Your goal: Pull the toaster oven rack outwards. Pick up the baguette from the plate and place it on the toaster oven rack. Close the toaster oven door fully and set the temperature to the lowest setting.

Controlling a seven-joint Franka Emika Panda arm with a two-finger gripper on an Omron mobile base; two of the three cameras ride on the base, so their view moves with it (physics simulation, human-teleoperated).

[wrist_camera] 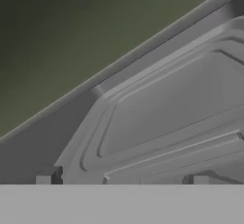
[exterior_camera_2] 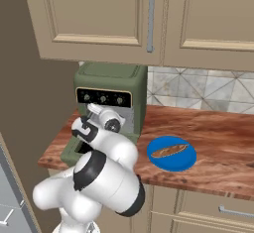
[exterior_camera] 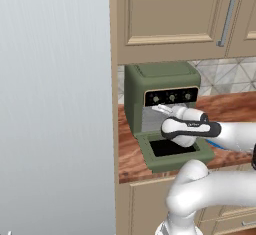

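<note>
Reaching into the oven for the rack

Gripper [wrist_camera: 122, 180] has jaws wide apart, nothing held, nosing into the oven [exterior_camera: 161, 86] over the dropped door [exterior_camera: 175, 151] right at the rack [wrist_camera: 181, 137]. Baguette [exterior_camera_2: 169, 151] waits on the plate [exterior_camera_2: 186, 163]. Close off-target and the fingers could slip off the wire.

Beige shaker-style upper cabinets [exterior_camera_2: 99, 14] w/ long silver bar handles [exterior_camera_2: 151, 19] hung over a reddish wood-grain countertop [exterior_camera_2: 213, 138]. Backsplash [exterior_camera_2: 198, 90] was grey-white tile in a triangular pattern. Matching beige lower cabinets [exterior_camera_2: 198, 209] sat beneath. Tall brushed-steel panel [exterior_camera: 55, 104], prob. fridge, stood at left. Lighting was even, soft.
</note>
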